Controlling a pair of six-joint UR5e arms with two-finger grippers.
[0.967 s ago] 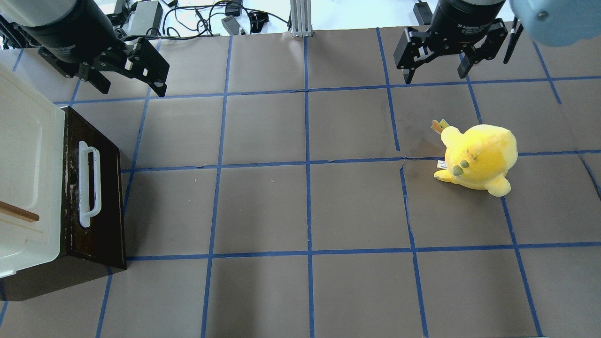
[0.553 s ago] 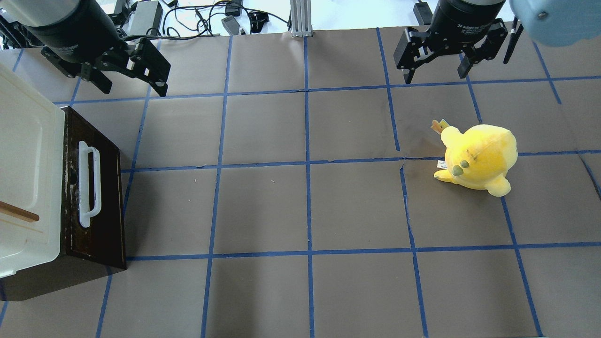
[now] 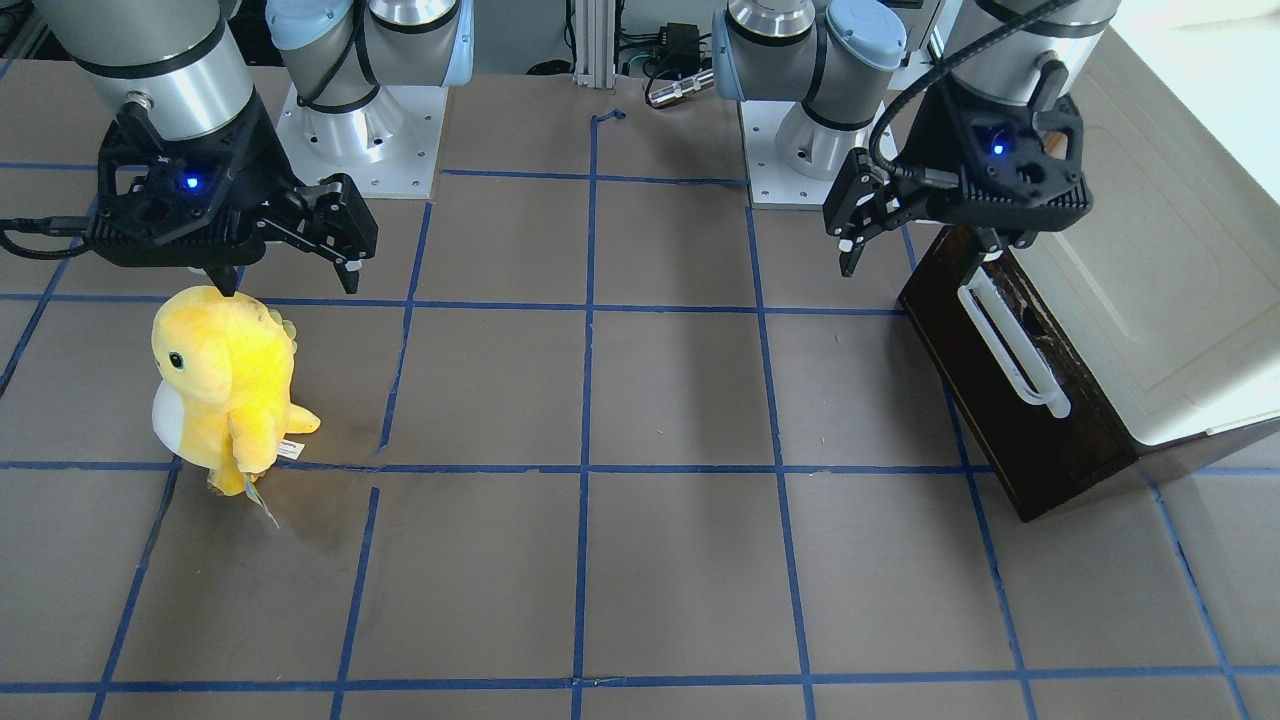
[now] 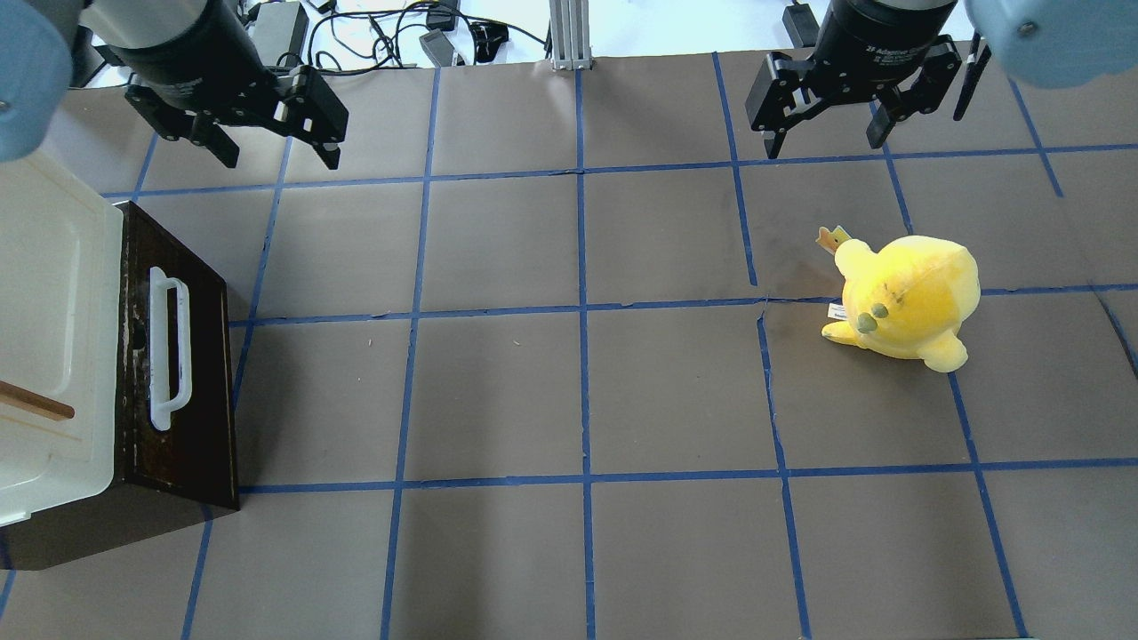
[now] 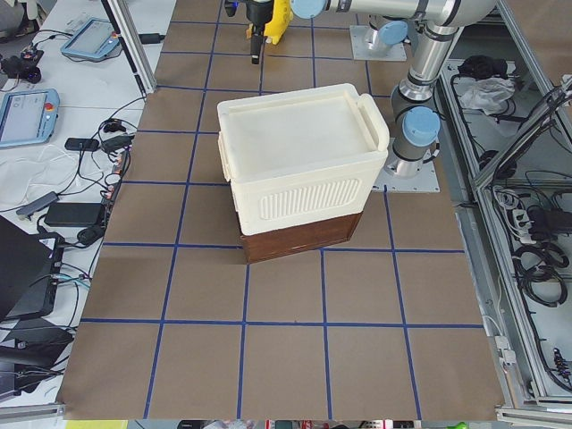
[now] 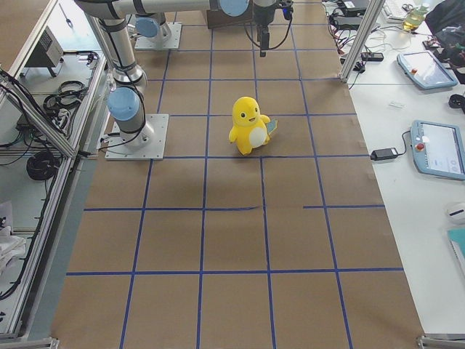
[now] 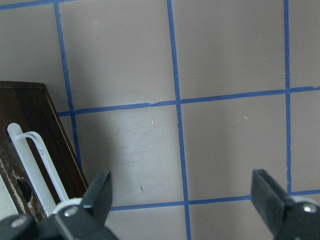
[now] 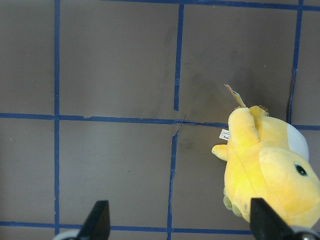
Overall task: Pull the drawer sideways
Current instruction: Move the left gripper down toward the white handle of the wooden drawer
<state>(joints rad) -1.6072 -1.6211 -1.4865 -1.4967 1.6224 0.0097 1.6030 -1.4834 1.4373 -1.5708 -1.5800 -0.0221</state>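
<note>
The drawer (image 4: 191, 382) has a dark brown wooden front and a long white bar handle (image 4: 169, 348). It sits at the bottom of a cream cabinet (image 4: 44, 293) at the table's left edge, and its inner floor is hidden. It also shows in the front-facing view (image 3: 985, 400) and the left wrist view (image 7: 30, 115). My left gripper (image 4: 283, 158) is open and empty. It hangs above the table beyond the drawer's far end, apart from the handle. My right gripper (image 4: 824, 147) is open and empty at the far right.
A yellow plush toy (image 4: 907, 302) stands on the right half of the table, just in front of the right gripper. The table (image 4: 578, 400) is brown paper with a blue tape grid. Cables and power bricks (image 4: 418, 31) lie past the far edge.
My left gripper has moved to the right and toward the table's far edge, still open. The right gripper, the drawer and the plush have not moved.
</note>
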